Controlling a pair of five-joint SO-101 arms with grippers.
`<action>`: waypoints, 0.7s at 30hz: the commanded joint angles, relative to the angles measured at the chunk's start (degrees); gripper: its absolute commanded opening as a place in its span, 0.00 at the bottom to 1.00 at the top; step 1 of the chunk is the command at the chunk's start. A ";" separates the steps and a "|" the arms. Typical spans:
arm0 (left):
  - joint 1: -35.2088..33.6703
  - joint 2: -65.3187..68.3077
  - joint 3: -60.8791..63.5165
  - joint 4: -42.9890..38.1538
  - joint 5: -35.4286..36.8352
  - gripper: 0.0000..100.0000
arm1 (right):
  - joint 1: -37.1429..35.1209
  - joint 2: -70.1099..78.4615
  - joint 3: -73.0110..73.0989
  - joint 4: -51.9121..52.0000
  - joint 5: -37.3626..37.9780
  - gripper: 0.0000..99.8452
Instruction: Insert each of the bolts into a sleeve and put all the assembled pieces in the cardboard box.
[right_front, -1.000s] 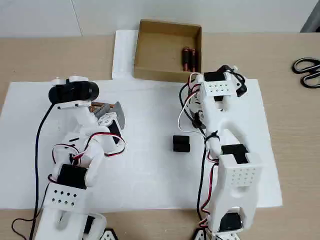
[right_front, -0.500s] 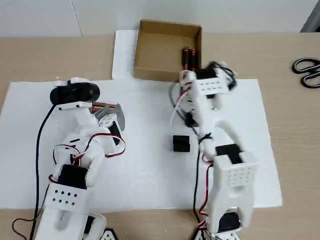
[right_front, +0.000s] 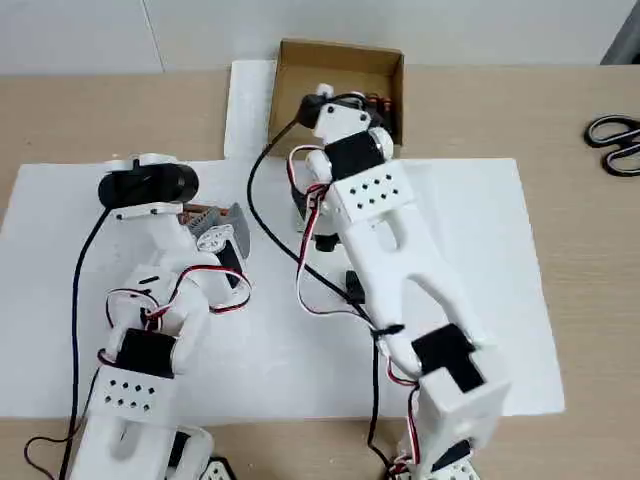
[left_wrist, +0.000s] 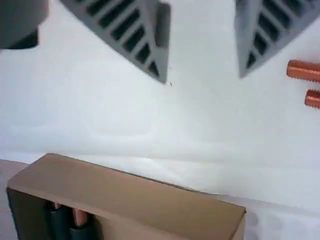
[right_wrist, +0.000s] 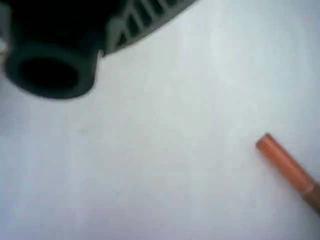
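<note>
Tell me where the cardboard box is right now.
In the high view the cardboard box sits at the table's far side, centre, at the white sheet's far edge, with assembled pieces inside by its right wall.

Copper bolts (left_wrist: 303, 70), black sleeves (left_wrist: 59, 222), brown cardboard box (right_front: 330, 100), white paper (right_front: 480, 220).

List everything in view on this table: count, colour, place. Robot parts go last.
Tan wooden table: one, tan, under everything.
White paper sheet: one, white, over the table's middle.
Brown cardboard box: one, brown, at the paper's far edge.
Black sleeves with copper bolts inside: at least two, black and copper, in the box.
Loose copper bolts: two, copper, on the paper's left part.
Loose black sleeve: at least one, black, mid-paper, partly hidden.
Black-handled scissors: one pair, black, right table edge.
Left pincer: grey, open above the paper, near the loose bolts.
Left arm: white, stretched toward the box.
</note>
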 joint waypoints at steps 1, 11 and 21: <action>0.18 -1.05 -0.22 -1.05 -0.53 0.09 | 0.04 -6.29 1.76 1.27 6.59 0.00; -0.18 -0.88 -0.04 -1.05 -0.44 0.09 | -1.45 -31.96 35.69 -8.66 16.53 0.01; -0.97 -0.88 -6.37 6.77 4.22 0.09 | -0.75 -70.02 77.54 -36.35 25.23 0.00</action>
